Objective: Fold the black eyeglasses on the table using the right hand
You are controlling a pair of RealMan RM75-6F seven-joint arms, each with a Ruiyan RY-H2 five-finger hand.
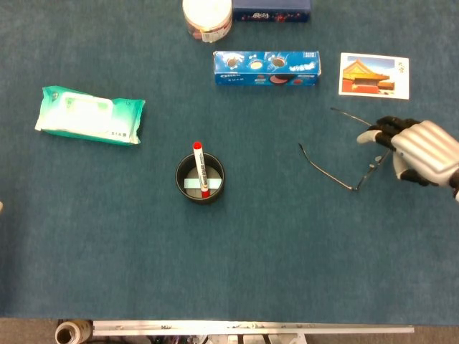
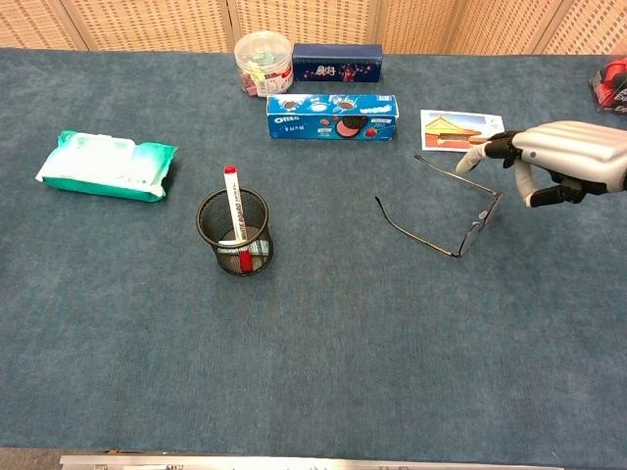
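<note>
The black eyeglasses (image 1: pixel 343 159) (image 2: pixel 438 211) lie unfolded on the blue table, right of centre, both temple arms spread out to the left. My right hand (image 1: pixel 418 150) (image 2: pixel 563 160) hovers over the frame's right end, palm down, fingers apart and holding nothing. Its fingertips (image 1: pixel 368 136) reach over the far temple arm near the hinge; the views do not show whether they touch it. My left hand is out of sight but for a fingertip at the head view's left edge.
A postcard (image 1: pixel 374 75) lies just beyond the glasses. Further back sit an Oreo box (image 1: pixel 266 68), a round tub (image 1: pixel 207 17) and a dark box (image 1: pixel 272 10). A mesh pen cup (image 1: pixel 200 178) with a red marker stands at centre, a wipes pack (image 1: pixel 90 115) at left.
</note>
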